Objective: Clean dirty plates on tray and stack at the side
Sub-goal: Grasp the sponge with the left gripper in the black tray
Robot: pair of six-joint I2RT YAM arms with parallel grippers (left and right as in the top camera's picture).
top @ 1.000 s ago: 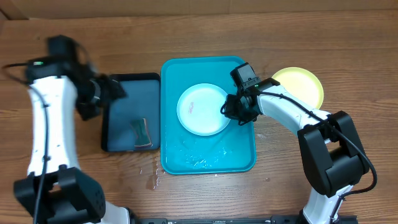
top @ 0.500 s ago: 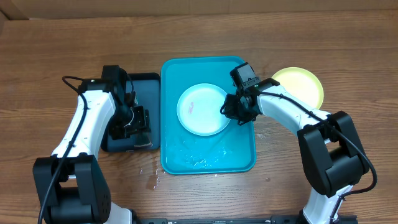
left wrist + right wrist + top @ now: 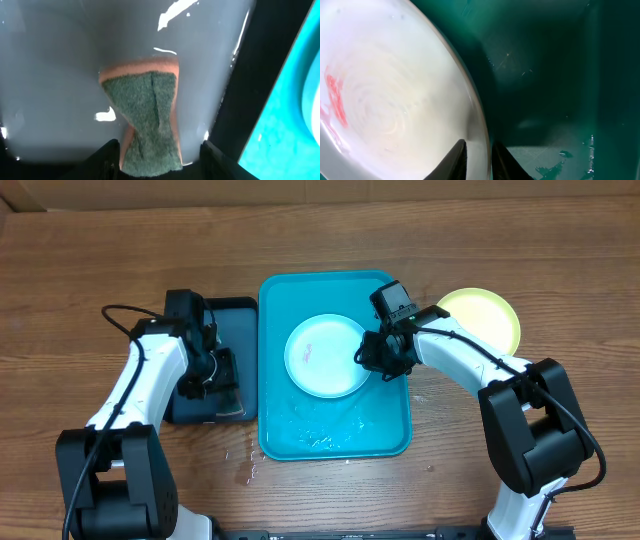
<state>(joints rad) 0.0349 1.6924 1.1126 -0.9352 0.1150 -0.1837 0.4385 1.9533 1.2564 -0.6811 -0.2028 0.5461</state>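
Right claw [image 3: 477,161] closed narrow on the rim of the pale plate [image 3: 325,356], left claw [image 3: 160,159] wide over the green sponge [image 3: 147,107].
The plate, smudged pink, lies in the turquoise tray [image 3: 385,435] at frame centre; the sponge lies in the dark tray [image 3: 235,315] left of it; a yellow-green plate [image 3: 482,315] sits on the table [image 3: 320,230], upper right.

The overhead camera looked straight down from high above the brown wooden table [image 3: 100,240], its near edge at the bottom. The left wrist camera hung close over the dark navy rectangular plastic tray [image 3: 50,60], facing down at a green-and-orange sponge [image 3: 147,115]. The right wrist camera sat closer still, against the round light blue plastic plate [image 3: 390,100]. All three views shared the turquoise rectangular plastic tray [image 3: 280,125].
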